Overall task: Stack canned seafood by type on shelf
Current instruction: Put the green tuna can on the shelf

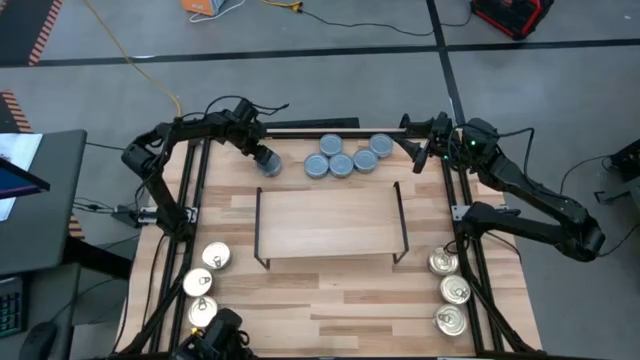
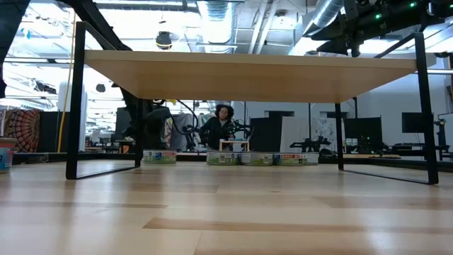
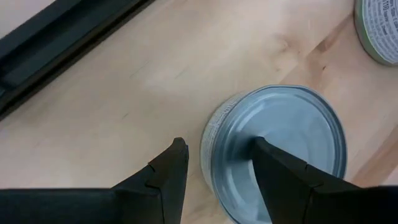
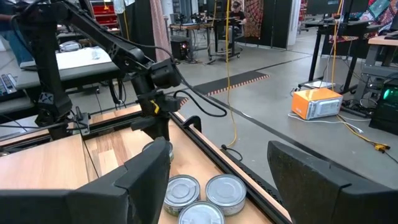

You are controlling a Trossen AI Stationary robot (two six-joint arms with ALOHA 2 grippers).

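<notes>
In the left wrist view we see the left gripper (image 3: 217, 165) half open, fingers straddling one blue-grey tin's (image 3: 277, 152) rim, which the high view also shows. Overhead, the shelf (image 1: 330, 222) stands bare; the right gripper (image 1: 418, 152) hovers wide open, holding nothing.

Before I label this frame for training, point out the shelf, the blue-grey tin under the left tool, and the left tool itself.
shelf (image 1: 330, 215): high view, bare middle of its wooden top.
blue-grey tin (image 3: 292, 134): left wrist view, centre of its lid.
left tool (image 3: 217, 165): left wrist view, midway between its fingertips.
</notes>
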